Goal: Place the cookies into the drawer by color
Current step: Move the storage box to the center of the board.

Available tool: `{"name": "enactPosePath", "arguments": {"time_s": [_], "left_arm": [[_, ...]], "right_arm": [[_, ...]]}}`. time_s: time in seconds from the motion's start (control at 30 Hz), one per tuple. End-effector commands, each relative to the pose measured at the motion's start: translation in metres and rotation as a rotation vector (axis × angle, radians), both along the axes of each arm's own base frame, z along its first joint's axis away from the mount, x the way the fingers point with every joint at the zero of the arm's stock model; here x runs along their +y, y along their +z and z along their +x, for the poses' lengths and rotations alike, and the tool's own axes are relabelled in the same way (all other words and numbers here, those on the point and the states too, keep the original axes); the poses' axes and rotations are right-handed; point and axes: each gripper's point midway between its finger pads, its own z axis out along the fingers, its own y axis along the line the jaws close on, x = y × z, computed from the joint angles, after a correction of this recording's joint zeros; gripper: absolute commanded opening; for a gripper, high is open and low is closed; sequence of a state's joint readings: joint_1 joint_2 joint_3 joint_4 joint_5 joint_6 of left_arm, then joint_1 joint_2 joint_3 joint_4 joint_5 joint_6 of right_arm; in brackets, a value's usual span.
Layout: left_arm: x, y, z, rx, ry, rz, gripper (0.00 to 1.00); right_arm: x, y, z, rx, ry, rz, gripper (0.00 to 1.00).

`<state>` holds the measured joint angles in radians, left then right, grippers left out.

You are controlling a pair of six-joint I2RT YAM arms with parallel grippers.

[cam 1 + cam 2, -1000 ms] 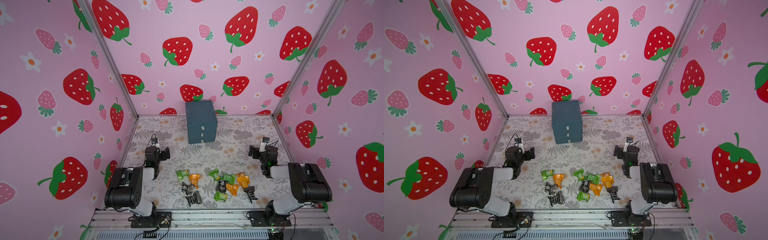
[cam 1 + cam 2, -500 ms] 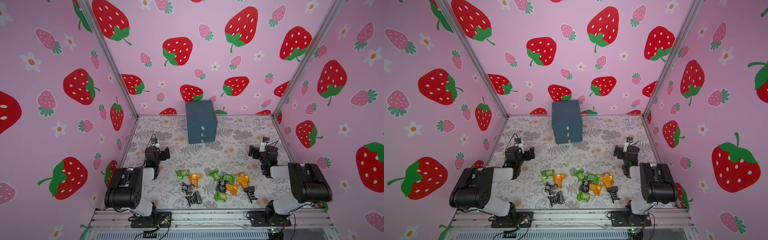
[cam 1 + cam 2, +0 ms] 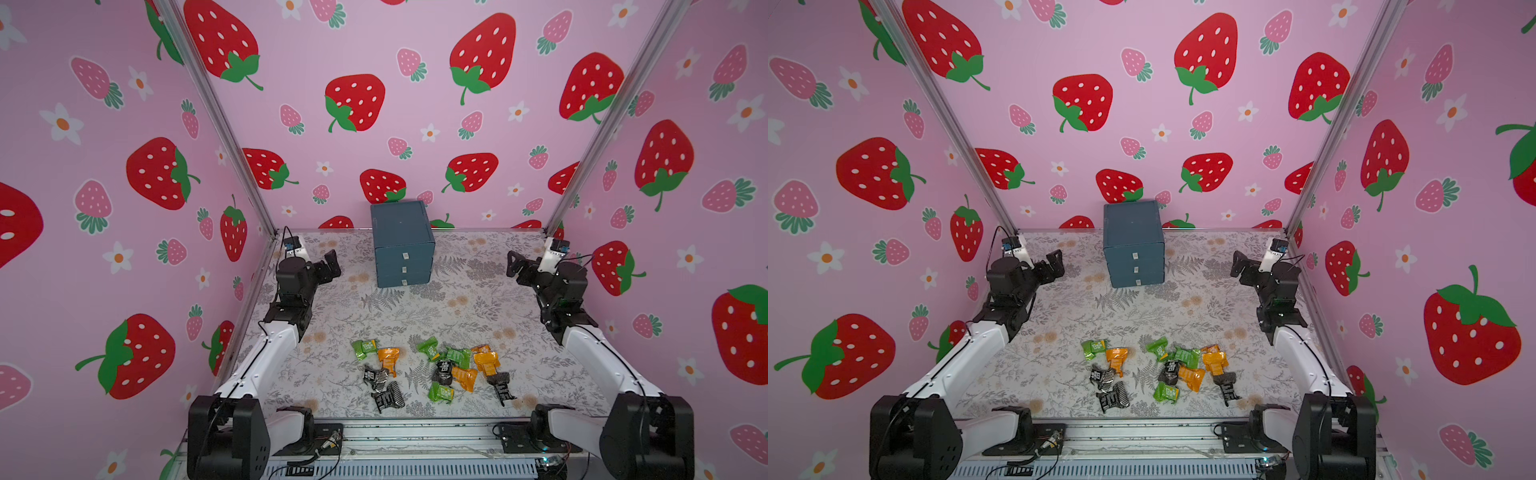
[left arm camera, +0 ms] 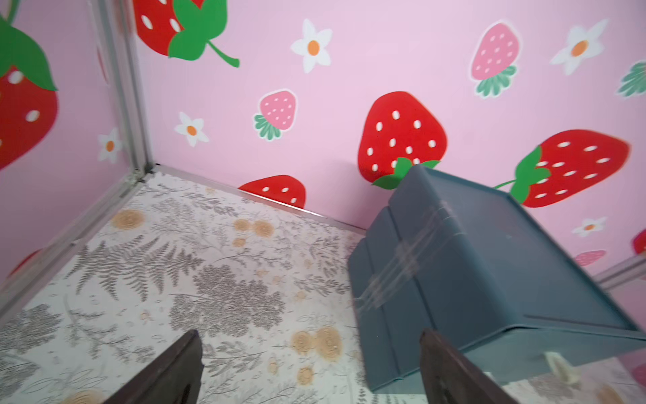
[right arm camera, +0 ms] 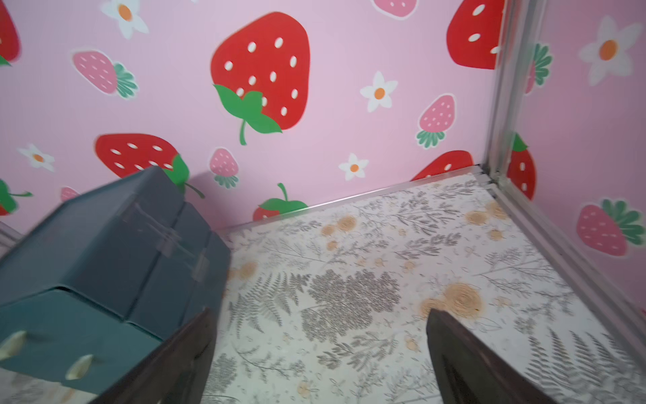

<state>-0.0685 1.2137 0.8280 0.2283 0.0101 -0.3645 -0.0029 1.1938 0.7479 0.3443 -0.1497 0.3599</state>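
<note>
Cookies (image 3: pixel 442 370): in both top views, loose on the floral mat (image 3: pixel 457 307) toward the near edge, with green, orange and black mixed and several touching or overlapping. None gripped, none stored.

Drawer (image 3: pixel 402 245): upright at the back wall (image 3: pixel 415 145), well apart from the cookies. Fronts turned toward the arms, all three tiers apparently shut, white pull tabs (image 3: pixel 405 254) facing out.

Left gripper (image 3: pixel 332 264) and right gripper (image 3: pixel 514 266): rising at either side, flanking the drawer, both empty and far from the cookies. Probably a starting move, with nothing sorted yet and most likely a tier to pull out first.

Left wrist view: two dark fingers (image 4: pixel 174 370) spread wide over bare mat, nothing between them. Taped side of the drawer (image 4: pixel 472 273) just ahead, two pull tabs in sight. Aimed that way, presumably, to keep a tab within easy reach.

Right wrist view: jaws likewise wide apart and empty, over bare mat. Drawer (image 5: pixel 105 252) off to one side, two tabs showing on closed fronts.

No cookies visible in either wrist view.
</note>
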Motion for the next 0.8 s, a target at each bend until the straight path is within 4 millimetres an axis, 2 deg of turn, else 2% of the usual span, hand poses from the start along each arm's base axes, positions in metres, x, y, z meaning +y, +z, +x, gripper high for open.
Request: {"name": "enactPosePath", "arguments": {"time_s": [0.0,0.1,0.2,0.27,0.5,0.63,0.77], "left_arm": [[-0.032,0.006,0.001,0.064,-0.099,-0.167,1.0],[-0.06,0.022,0.014,0.078,-0.201,-0.243,1.0],[-0.075,0.026,0.035,0.118,-0.222,-0.276,0.99],[-0.082,0.025,0.051,0.138,-0.237,-0.283,0.95],[-0.122,0.016,0.101,0.224,-0.315,-0.253,0.85],[-0.139,-0.004,0.119,0.298,-0.32,-0.202,0.77],[-0.148,-0.023,0.128,0.34,-0.322,-0.184,0.68]], "right_arm": [[0.04,0.002,0.002,0.104,0.194,0.235,0.99],[0.073,0.015,0.017,0.16,0.267,0.254,0.95],[0.111,0.028,0.031,0.185,0.304,0.184,0.93],[0.135,0.031,0.042,0.207,0.321,0.138,0.91],[0.211,0.025,0.085,0.303,0.426,0.029,0.85],[0.229,0.006,0.111,0.382,0.434,-0.047,0.82],[0.239,-0.009,0.122,0.424,0.453,-0.055,0.73]]}}
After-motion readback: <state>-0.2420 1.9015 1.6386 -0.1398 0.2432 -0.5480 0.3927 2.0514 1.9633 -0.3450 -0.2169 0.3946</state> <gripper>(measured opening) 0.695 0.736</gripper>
